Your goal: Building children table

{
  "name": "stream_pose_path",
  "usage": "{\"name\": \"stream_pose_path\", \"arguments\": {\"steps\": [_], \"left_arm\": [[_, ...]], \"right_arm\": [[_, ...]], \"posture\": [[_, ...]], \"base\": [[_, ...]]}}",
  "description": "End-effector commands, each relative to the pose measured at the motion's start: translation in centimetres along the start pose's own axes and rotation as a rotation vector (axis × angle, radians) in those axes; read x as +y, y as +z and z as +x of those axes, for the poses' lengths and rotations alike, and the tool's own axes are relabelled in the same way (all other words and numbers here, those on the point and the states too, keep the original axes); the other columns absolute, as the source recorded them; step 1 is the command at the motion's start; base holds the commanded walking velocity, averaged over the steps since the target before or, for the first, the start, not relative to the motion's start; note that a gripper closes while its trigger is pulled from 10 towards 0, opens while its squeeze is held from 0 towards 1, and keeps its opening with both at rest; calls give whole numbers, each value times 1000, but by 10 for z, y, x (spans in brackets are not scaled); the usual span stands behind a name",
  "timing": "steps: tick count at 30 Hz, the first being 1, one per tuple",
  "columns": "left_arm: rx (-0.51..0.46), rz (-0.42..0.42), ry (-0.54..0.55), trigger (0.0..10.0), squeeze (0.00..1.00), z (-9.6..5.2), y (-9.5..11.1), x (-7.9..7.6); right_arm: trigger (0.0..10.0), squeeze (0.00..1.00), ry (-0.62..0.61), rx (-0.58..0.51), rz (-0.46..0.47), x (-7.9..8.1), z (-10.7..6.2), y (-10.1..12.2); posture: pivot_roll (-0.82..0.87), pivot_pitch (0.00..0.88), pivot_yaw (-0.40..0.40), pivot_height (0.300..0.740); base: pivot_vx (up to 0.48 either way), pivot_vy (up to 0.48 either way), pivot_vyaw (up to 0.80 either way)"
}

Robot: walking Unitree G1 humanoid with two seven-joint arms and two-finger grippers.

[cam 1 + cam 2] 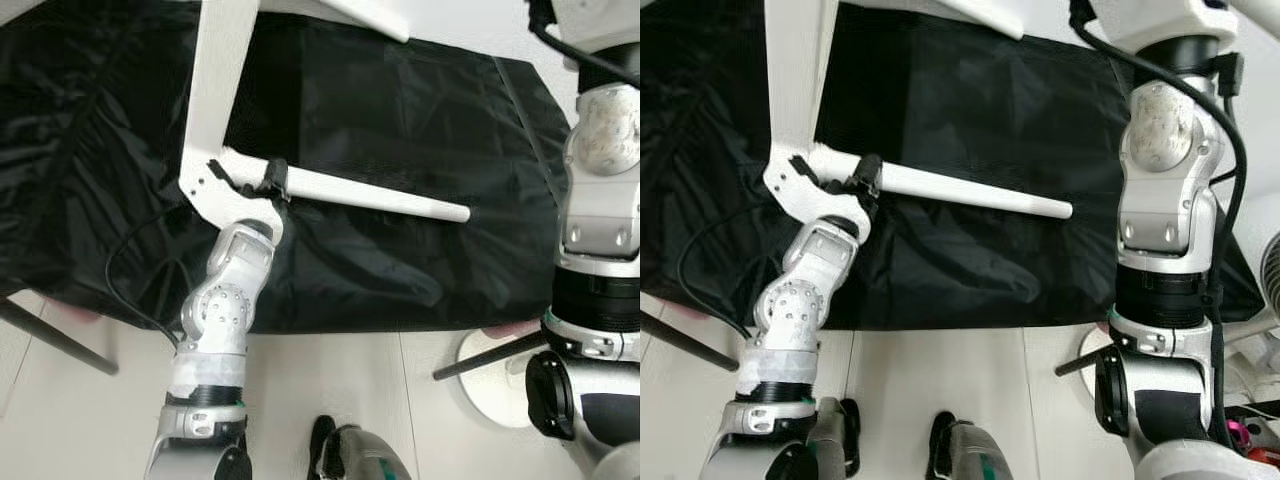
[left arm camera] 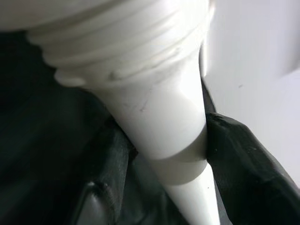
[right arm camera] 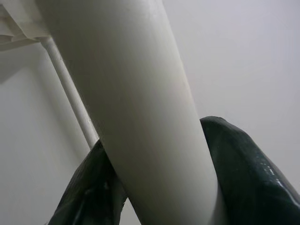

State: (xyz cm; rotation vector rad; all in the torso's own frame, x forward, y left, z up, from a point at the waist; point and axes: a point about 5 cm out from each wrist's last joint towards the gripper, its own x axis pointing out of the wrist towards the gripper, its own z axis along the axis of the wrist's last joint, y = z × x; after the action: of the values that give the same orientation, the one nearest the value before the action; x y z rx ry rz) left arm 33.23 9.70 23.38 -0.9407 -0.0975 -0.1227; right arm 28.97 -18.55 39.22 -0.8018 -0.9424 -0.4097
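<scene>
Over the black sheet (image 1: 400, 130) spread over a table, my left pincer (image 1: 272, 182) is pinching a white table leg (image 1: 375, 198) close to its thick end, where that end meets the corner of the white table frame (image 1: 218, 100). Seen along my left wrist, the leg (image 2: 168, 131) narrows from a ribbed, threaded collar, with one black finger (image 2: 243, 154) on each side of it. The leg lies nearly level above the sheet, its thin tip pointing toward my right arm (image 1: 1165, 220). My right pincer (image 3: 159, 187) is pinching a second white leg (image 3: 140, 103), its black fingers (image 3: 253, 159) hugging both sides. Beyond that leg a thinner white rod (image 3: 70, 93) runs against a pale wall.
</scene>
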Motion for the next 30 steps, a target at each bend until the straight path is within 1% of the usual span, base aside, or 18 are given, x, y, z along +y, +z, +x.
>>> {"name": "stream_pose_path", "arguments": {"steps": [1,30], "left_arm": [[-473,-64,-431,0,0,-10,101,-116],[-473,-64,-431,0,0,-10,101,-116]], "right_arm": [[0,0,-124,126,35,-20,-12,-26],[0,0,-124,126,35,-20,-12,-26]], "posture": [[-46,186,-55,740],[-46,186,-55,740]], "base": [[0,0,0],[0,0,0]]}}
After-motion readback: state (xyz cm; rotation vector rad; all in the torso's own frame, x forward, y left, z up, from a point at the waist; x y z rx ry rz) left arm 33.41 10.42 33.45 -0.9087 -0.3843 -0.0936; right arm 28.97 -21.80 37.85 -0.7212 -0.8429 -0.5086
